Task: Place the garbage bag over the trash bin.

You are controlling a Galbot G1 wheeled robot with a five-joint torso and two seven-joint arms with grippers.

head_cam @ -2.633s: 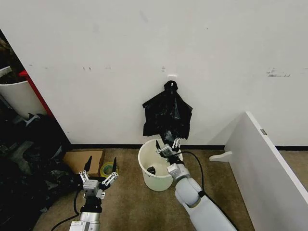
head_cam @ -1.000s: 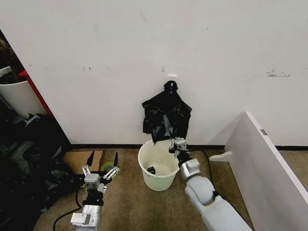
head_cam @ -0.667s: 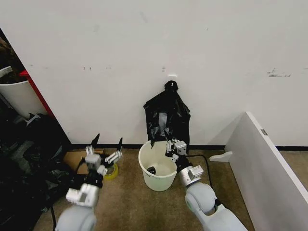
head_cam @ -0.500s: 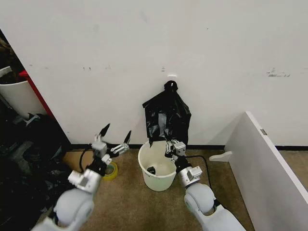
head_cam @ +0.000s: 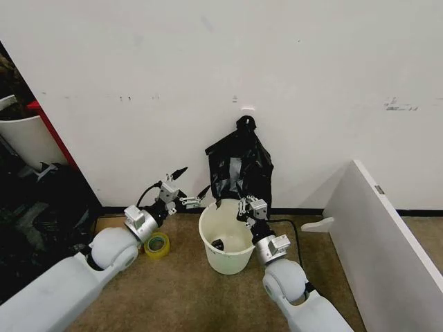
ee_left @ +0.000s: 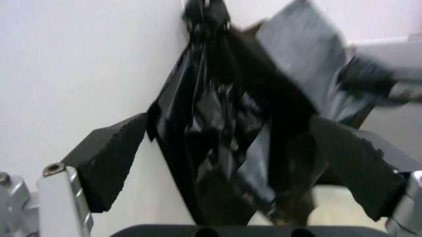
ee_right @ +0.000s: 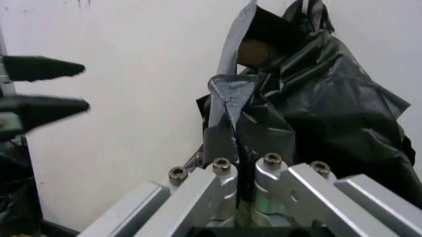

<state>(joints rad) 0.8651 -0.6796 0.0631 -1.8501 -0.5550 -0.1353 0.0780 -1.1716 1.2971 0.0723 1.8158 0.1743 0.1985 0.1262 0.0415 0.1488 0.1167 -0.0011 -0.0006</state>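
Observation:
The black garbage bag (head_cam: 240, 166) hangs crinkled from a hook on the wall, above the cream-white trash bin (head_cam: 205, 235) on the floor. My right gripper (head_cam: 246, 205) is above the bin's far rim, shut on a fold of the bag's lower edge. The right wrist view shows the film pinched between the shut fingers (ee_right: 223, 170), with the bag (ee_right: 323, 108) above them. My left gripper (head_cam: 188, 185) stands open just left of the bag, level with its lower part. In the left wrist view its two pads (ee_left: 108, 158) stand on either side of the bag (ee_left: 221, 123).
A yellow tape roll (head_cam: 157, 244) and flat cardboard (head_cam: 111, 225) lie left of the bin. A dark heap of clutter (head_cam: 34, 228) and a white container with a red edge (head_cam: 21, 138) fill the left side. A white board (head_cam: 387, 242) leans at the right. A small dark thing (head_cam: 217, 244) lies inside the bin.
My left arm has swung across and reached to the bag's left side, still open. My right gripper has risen from the bin's rim and closed on the bag's lower edge.

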